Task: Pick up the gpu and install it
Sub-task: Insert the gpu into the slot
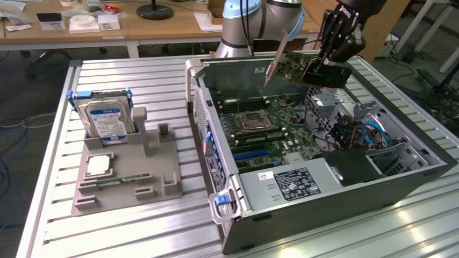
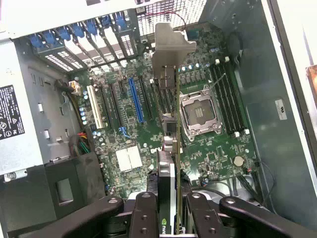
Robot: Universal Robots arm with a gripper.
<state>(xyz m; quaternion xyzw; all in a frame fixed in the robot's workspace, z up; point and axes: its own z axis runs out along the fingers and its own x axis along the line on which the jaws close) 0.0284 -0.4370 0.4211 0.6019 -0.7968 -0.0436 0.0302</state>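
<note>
Pinching the gpu (image 1: 293, 62) across its two flat faces, the gripper (image 1: 323, 70) has its fingers pressed onto the end of the card opposite the silvery bracket (image 1: 275, 60). The card hangs on edge in the air at about one o'clock in the exterior view, above the open computer case (image 1: 401, 172) and clear of the motherboard (image 1: 276, 129) beneath. The bracket stands on the nine o'clock side of the gripper, slightly tilted. From the wrist, the gpu (image 2: 177, 148) shows edge-on between the gripper (image 2: 171, 218) fingers, its line running close beside the processor socket (image 2: 200, 114), with the blue slot (image 2: 135, 100) lying apart from it. The card looks light and stiff, but probably fragile: a thin board with exposed parts that would not bear squeezing or bending. Bare board near an edge seems the safest hold. A grip at one end may let it pivot. The hard drive (image 1: 107, 121) sits well apart at nine o'clock.
</note>
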